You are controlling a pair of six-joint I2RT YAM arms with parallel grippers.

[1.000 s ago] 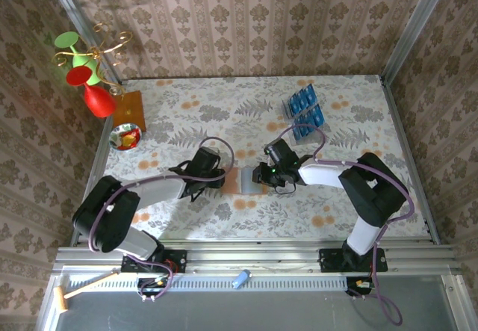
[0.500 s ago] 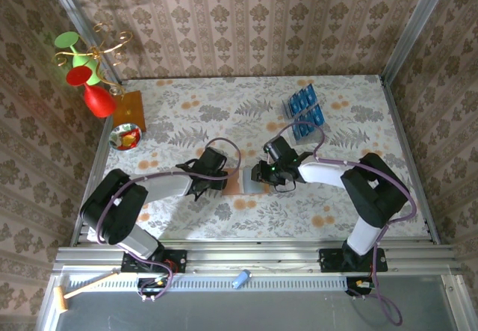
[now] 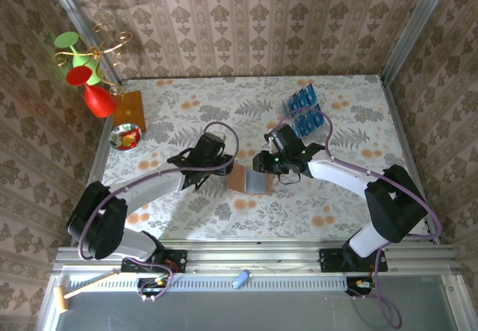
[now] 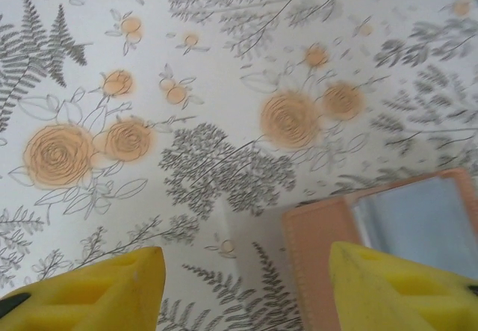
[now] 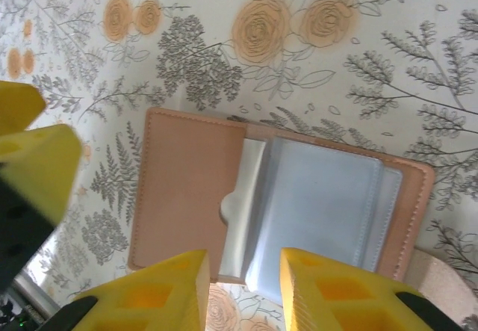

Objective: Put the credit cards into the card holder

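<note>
Salmon-brown leather bifold card holder [image 3: 250, 181] lying open toward near edge of floral table [image 3: 336, 196]; left gripper [image 4: 246, 279] hovering wide; right gripper [image 5: 243, 286] narrowly parted above it.

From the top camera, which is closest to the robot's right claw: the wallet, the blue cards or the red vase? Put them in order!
Starting from the right gripper:
1. card holder, lying open just beside it, mid-table.
2. credit cards, farther back on the right.
3. red vase, way over at the back left edge.

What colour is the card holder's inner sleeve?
Pale grey-blue, translucent, inside the salmon-brown card holder; clearest in the right wrist view.
</note>
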